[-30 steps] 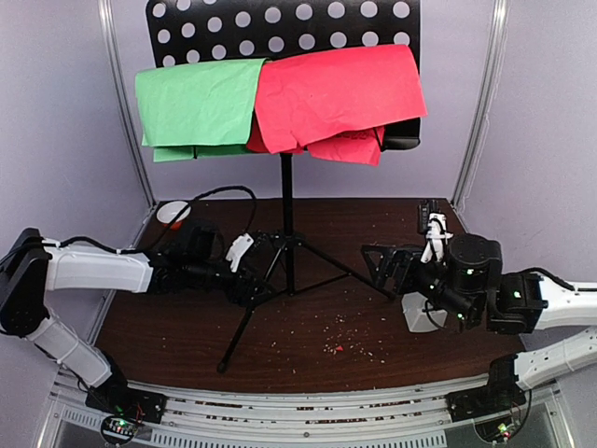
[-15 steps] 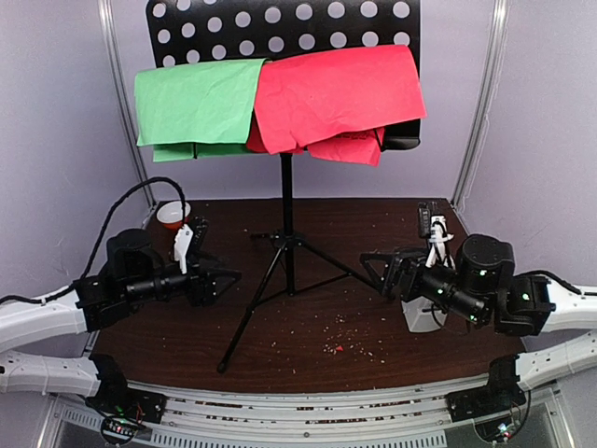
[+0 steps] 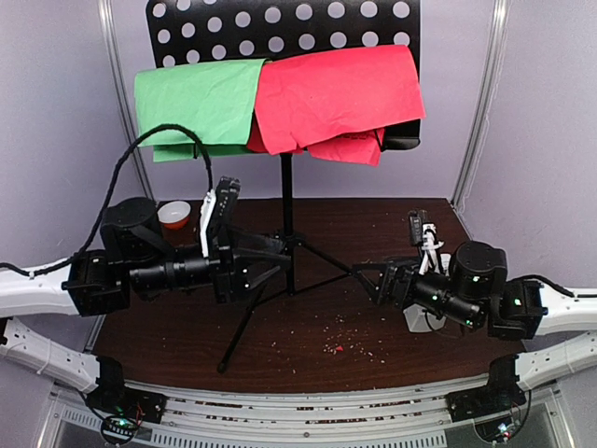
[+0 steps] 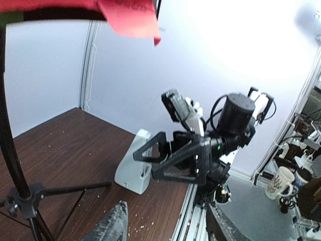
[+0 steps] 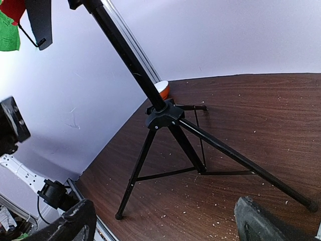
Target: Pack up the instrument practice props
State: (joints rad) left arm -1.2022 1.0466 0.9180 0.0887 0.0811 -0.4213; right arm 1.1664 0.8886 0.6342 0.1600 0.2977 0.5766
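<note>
bowl (image 3: 173, 216) back left; crumbs (image 3: 350, 347) strewn near music stand (image 3: 287, 187) legs

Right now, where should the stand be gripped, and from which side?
On the stand, probably the bare pole just above the hub, coming level from the left, where the left end effector is nearest. The pole is upright, thin and round, so jaws can straddle it; higher up pages drape the desk, lower down the legs spread.
</note>
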